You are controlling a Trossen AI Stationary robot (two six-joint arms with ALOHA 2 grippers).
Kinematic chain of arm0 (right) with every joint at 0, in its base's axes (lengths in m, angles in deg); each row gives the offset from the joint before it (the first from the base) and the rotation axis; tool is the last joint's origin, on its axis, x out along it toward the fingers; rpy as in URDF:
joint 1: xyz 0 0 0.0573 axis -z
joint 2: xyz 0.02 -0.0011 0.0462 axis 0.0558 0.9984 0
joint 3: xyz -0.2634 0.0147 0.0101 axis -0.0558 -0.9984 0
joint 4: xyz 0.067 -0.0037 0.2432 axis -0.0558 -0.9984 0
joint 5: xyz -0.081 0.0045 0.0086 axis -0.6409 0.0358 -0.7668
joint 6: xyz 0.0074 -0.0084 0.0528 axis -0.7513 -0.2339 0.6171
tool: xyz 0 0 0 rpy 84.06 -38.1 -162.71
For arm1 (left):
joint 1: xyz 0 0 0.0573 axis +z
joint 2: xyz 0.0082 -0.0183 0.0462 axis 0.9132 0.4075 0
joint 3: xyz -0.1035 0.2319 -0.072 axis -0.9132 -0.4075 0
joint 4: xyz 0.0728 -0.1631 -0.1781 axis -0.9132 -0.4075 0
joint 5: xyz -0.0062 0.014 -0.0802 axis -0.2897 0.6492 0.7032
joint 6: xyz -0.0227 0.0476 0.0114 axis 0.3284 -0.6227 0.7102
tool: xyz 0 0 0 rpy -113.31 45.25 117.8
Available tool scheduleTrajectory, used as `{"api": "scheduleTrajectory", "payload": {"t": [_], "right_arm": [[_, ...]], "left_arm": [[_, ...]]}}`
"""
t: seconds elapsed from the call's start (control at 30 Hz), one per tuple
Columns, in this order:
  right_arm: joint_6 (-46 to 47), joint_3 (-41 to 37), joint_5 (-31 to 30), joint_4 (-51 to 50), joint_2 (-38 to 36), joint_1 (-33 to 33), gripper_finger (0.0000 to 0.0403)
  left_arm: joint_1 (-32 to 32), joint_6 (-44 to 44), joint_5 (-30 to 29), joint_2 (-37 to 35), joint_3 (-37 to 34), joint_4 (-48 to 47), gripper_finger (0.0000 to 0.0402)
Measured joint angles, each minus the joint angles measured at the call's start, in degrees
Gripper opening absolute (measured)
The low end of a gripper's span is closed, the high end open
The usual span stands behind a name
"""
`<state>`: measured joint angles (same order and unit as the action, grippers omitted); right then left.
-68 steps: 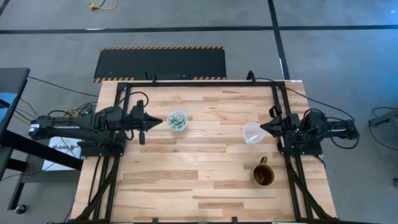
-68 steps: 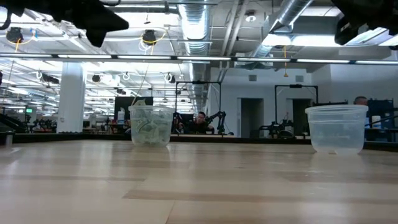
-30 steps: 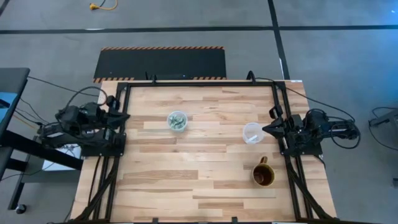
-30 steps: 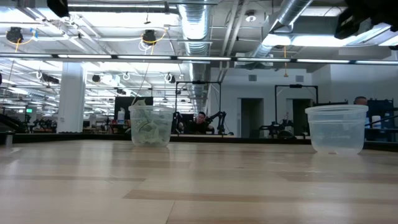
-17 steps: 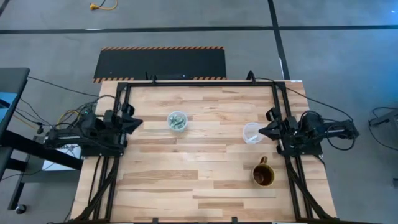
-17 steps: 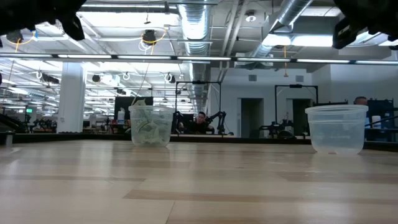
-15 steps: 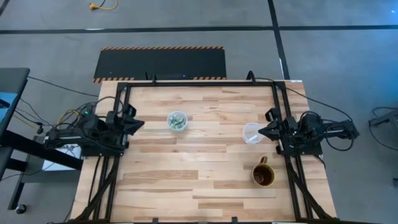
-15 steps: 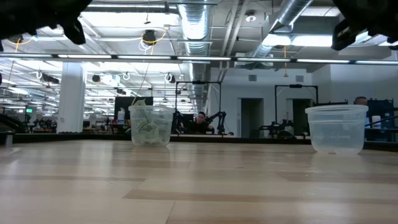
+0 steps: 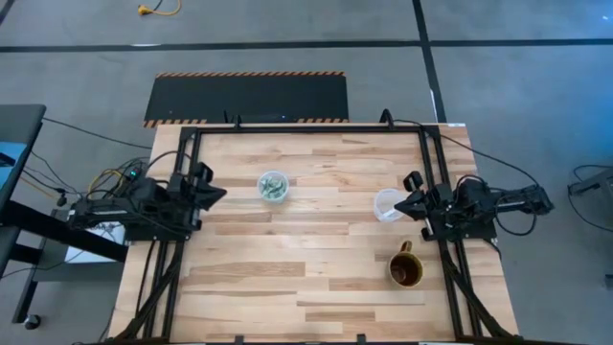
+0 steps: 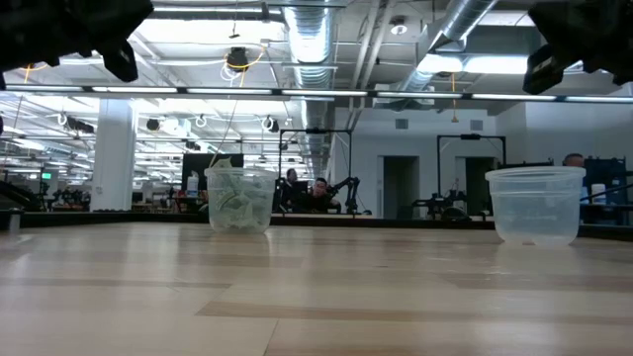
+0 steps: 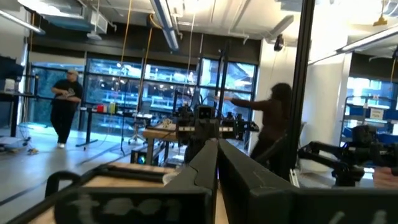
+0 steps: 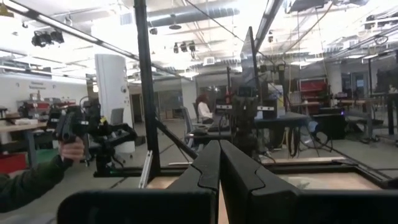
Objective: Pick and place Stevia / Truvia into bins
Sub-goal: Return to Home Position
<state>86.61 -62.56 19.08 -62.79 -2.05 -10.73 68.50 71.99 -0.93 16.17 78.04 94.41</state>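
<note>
Two clear plastic bins stand upright on their bases on the wooden table. The left bin (image 9: 273, 186) (image 10: 239, 200) holds several green and white Stevia sachets (image 9: 275, 190). The right bin (image 9: 387, 204) (image 10: 537, 205) looks almost empty. My left gripper (image 9: 222, 192) (image 11: 217, 144) is shut and holds nothing. It hangs over the table's left edge, left of the sachet bin and pointing toward it. My right gripper (image 9: 397, 203) (image 12: 220, 144) is shut and holds nothing. It hangs by the right edge, its tip above the right bin's rim and clear of it.
A brown mug (image 9: 404, 269) with a handle stands near the right edge, nearer the front than the right bin. A black frame (image 9: 306, 127) runs along the table's far side and both arm bases. Bare wood lies between the bins and across the near half.
My left gripper has risen slightly, and its tip is now a little farther from the sachet bin. My right gripper has sunk a little and edged toward the right bin. Both stay shut. The bins and mug have not moved.
</note>
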Motion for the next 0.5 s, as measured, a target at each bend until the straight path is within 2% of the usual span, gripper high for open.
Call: {"api": "scheduleTrajectory", "payload": {"t": [0.5], "right_arm": [[0.9, -0.1, 0.0, -6.9, 0.0, 0.0, 0.0]], "left_arm": [[0.0, 0.7, -0.5, 0.0, 0.0, -6.3, 0.0]]}}
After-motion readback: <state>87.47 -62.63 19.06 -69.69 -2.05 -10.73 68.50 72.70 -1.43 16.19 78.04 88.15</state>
